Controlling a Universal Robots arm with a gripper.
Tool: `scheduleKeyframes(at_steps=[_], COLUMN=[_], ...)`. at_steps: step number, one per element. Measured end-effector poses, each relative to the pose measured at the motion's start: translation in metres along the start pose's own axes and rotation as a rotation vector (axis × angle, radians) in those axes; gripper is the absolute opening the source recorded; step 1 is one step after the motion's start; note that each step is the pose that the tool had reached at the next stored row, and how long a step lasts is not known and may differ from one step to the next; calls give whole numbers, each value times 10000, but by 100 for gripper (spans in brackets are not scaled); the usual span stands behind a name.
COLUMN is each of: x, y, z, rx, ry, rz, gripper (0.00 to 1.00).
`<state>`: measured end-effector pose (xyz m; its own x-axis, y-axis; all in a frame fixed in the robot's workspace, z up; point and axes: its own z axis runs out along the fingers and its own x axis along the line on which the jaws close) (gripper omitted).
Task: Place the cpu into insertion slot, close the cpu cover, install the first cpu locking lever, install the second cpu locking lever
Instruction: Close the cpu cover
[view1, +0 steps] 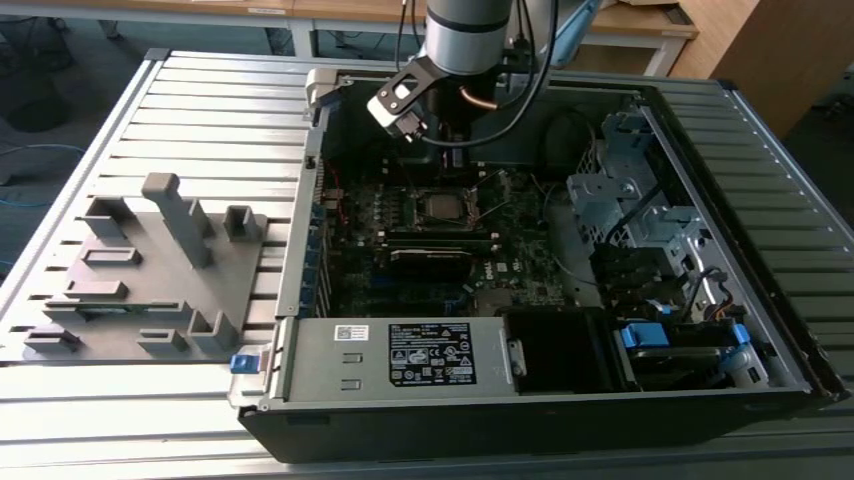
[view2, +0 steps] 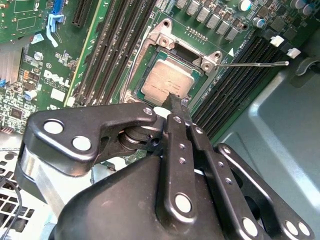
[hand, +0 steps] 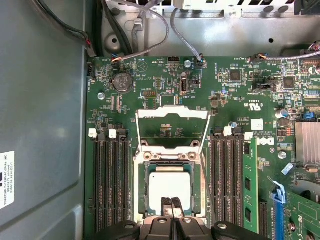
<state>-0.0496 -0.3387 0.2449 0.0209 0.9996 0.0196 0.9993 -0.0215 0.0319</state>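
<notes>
Hanging low inside the open computer case (view1: 534, 425), the gripper (hand: 171, 204) (view2: 171, 101) has its two fingertips pressed together, with nothing seen between them. In both wrist views the tips sit at one edge of the cpu (hand: 170, 186) (view2: 166, 79); whether they touch it cannot be told. The cpu lies flat in its socket on the green board, near the middle of the case in the exterior view (view1: 441, 207).

There is one cpu and one cpu cover (hand: 172, 114). The cover is swung back on its hinge and stands open on the side of the socket away from the fingertips. In the second wrist view one thin locking lever (view2: 250, 64) juts out from a corner of the socket across the long black slots. Such slots flank the socket on both sides. One round battery (hand: 121, 81) sits on the board beyond the cover. One grey power box (view1: 427, 352) with a white label fills the case's near end.

The case lies on a slatted metal table (view1: 200, 110). One grey plastic fixture (view1: 147, 270) lies on the table at the exterior view's left. Wooden desks (view1: 641, 20) stand behind.
</notes>
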Motion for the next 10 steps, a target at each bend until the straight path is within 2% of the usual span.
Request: scheduleKeyframes(at_steps=[10], x=[1], y=[1], z=[-32], rx=[-1], ry=[2], rz=[0], gripper=[10])
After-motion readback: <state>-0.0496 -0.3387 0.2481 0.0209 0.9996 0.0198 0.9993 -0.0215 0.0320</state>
